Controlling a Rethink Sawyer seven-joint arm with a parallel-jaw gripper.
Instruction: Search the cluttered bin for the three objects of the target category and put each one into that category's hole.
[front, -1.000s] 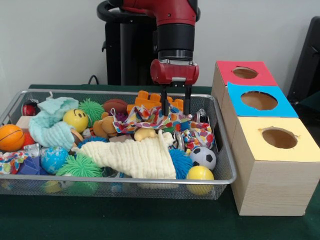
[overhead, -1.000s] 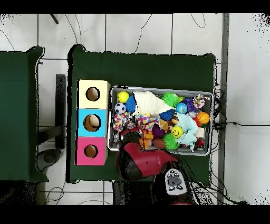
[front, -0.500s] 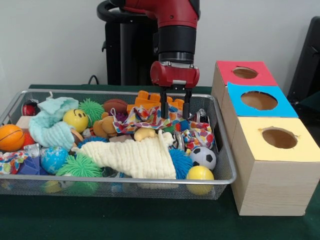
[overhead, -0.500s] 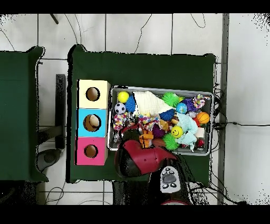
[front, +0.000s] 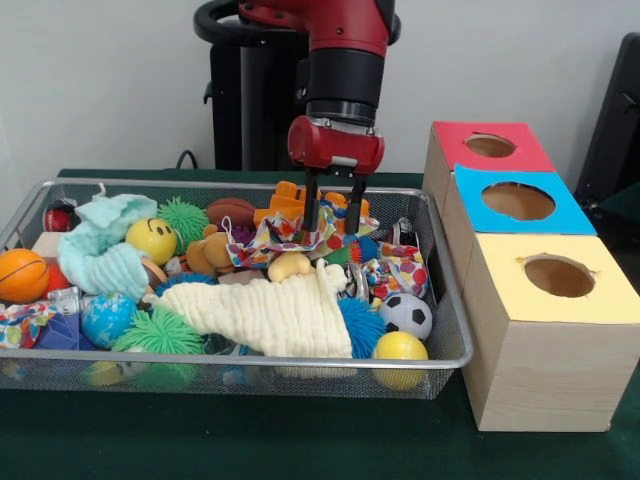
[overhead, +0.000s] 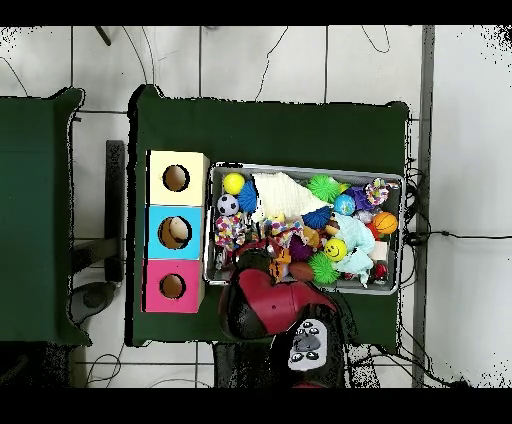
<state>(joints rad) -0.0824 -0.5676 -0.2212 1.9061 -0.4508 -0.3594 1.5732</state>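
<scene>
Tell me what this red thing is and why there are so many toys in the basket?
The red thing is a robot arm. At its end is a gripper, like a hand with two thin fingers. The fingers are apart and hold nothing; they hang just above a colourful patterned cloth.

One picture is taken from across the table. The other looks straight down from the ceiling, so there the arm hides its own gripper.

The wire basket is full of toys: a cream cloth, a smiley ball, a soccer ball, a yellow ball and a spiky green ball.

Beside the basket are three boxes, each with a hole on top: red, blue and yellow.
</scene>
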